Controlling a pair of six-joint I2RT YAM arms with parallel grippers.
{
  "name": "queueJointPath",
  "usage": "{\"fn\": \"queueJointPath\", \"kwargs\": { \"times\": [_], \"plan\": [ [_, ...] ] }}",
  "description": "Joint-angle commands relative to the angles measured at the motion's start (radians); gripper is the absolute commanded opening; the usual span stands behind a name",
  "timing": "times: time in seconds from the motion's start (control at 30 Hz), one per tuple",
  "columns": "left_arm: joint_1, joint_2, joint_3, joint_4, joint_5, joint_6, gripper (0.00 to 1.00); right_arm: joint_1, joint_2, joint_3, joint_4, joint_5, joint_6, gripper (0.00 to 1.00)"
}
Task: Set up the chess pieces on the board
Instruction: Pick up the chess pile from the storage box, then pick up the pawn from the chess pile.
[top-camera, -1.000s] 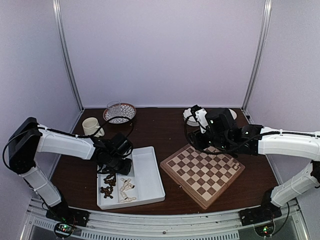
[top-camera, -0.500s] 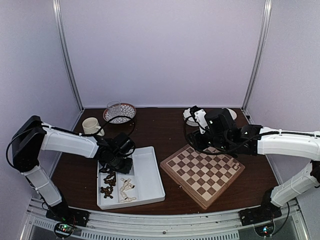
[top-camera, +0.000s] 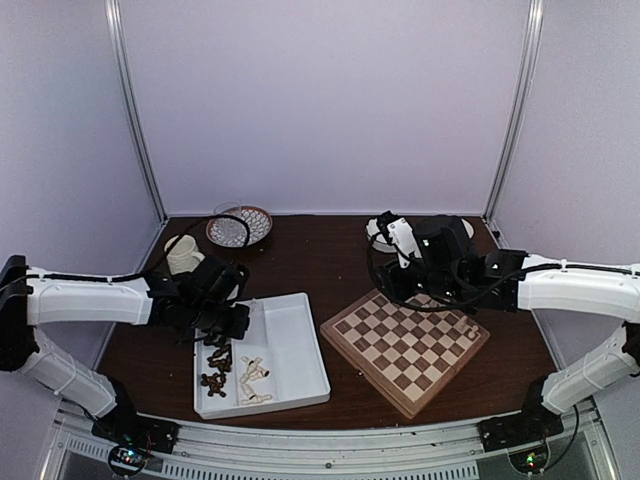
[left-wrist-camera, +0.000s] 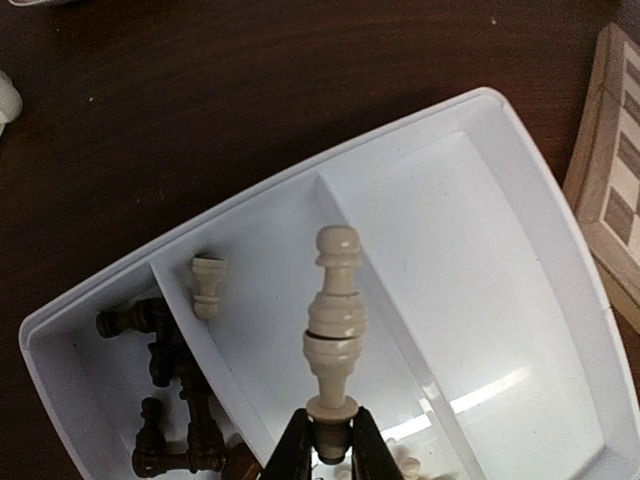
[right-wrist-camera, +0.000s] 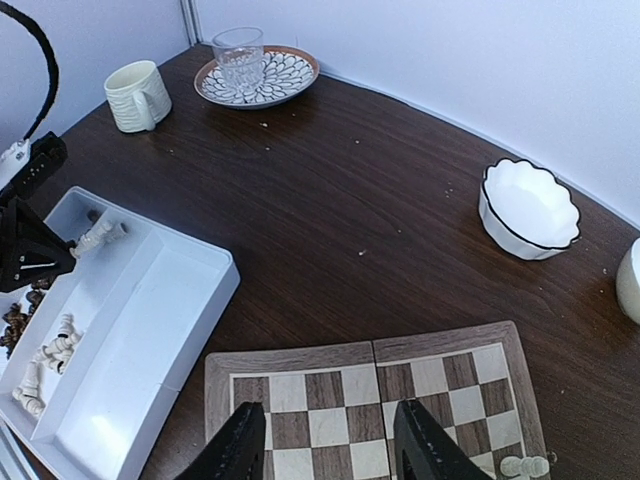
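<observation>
My left gripper (left-wrist-camera: 330, 445) is shut on the head of one of two cream chess pieces joined base to base and holds them above the white three-compartment tray (left-wrist-camera: 480, 300). In the top view this gripper (top-camera: 215, 310) is over the tray's far left corner. One cream piece (left-wrist-camera: 206, 285) and several dark pieces (left-wrist-camera: 170, 400) lie in the tray; more cream pieces (top-camera: 253, 375) lie nearer the front. My right gripper (right-wrist-camera: 330, 440) is open and empty above the far left part of the board (right-wrist-camera: 400, 400). Two cream pieces lie on the board by its right edge.
A cream mug (top-camera: 183, 252) and a patterned plate holding a glass (top-camera: 238, 225) stand at the back left. A white scalloped bowl (right-wrist-camera: 528, 208) stands behind the board. The tray (top-camera: 290, 350) sits left of the board (top-camera: 405, 345).
My left arm has swung to the left, and its gripper has risen and shifted a little left over the tray. The right arm has hardly moved.
</observation>
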Motion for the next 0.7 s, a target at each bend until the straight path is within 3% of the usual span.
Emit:
{"fn": "queueJointPath", "kwargs": {
  "times": [0.0,0.3,0.43,0.67],
  "plan": [
    [0.001,-0.145,-0.074,0.139,0.065,0.101,0.12,0.015,-0.042,-0.027,0.070,-0.151,-0.023,0.47],
    [0.001,-0.292,-0.202,0.424,0.493,0.224,0.01,0.046,0.057,0.041,0.103,-0.664,-0.042,0.47],
    [-0.012,-0.296,-0.212,0.496,0.640,0.247,0.00,0.072,0.106,0.071,0.091,-0.729,-0.054,0.47],
    [-0.056,-0.293,-0.217,0.561,0.748,0.281,0.00,0.083,0.132,0.091,0.085,-0.808,-0.055,0.46]
  ]
}}
